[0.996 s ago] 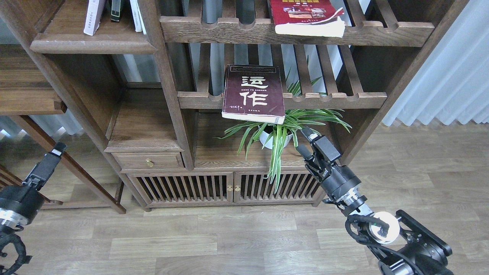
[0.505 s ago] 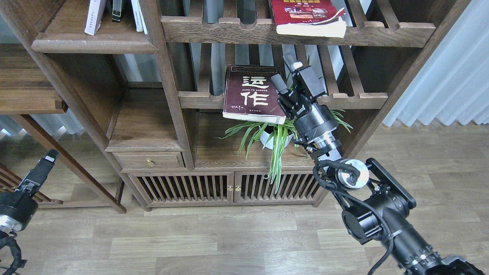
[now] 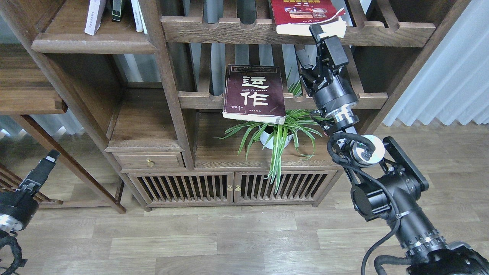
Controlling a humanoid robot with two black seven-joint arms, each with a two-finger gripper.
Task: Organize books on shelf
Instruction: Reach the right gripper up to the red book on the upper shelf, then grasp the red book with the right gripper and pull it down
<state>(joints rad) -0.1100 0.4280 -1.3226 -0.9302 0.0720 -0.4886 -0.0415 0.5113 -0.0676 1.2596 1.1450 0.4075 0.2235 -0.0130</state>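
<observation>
Right end effector (image 3: 310,42) spread, just under red book (image 3: 305,15) overhanging notched rack (image 3: 382,32). Spider plant (image 3: 279,131) below maroon book (image 3: 254,93). Left end effector (image 3: 51,156) low; state unclear.

A: Where's the red book (image 3: 305,15)?
B: Flat on the top rack, its white page edge just above the right gripper (image 3: 310,44).
A: And the maroon book (image 3: 254,93)?
B: Face up, overhanging the rack, lower left of that gripper.
A: The white-lavender book (image 3: 93,15)?
B: Upright on the solid shelf (image 3: 95,45), far left.

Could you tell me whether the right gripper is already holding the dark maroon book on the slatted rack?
No, the right gripper is raised near the red book on the upper rack, while the dark maroon book lies untouched below.
</observation>
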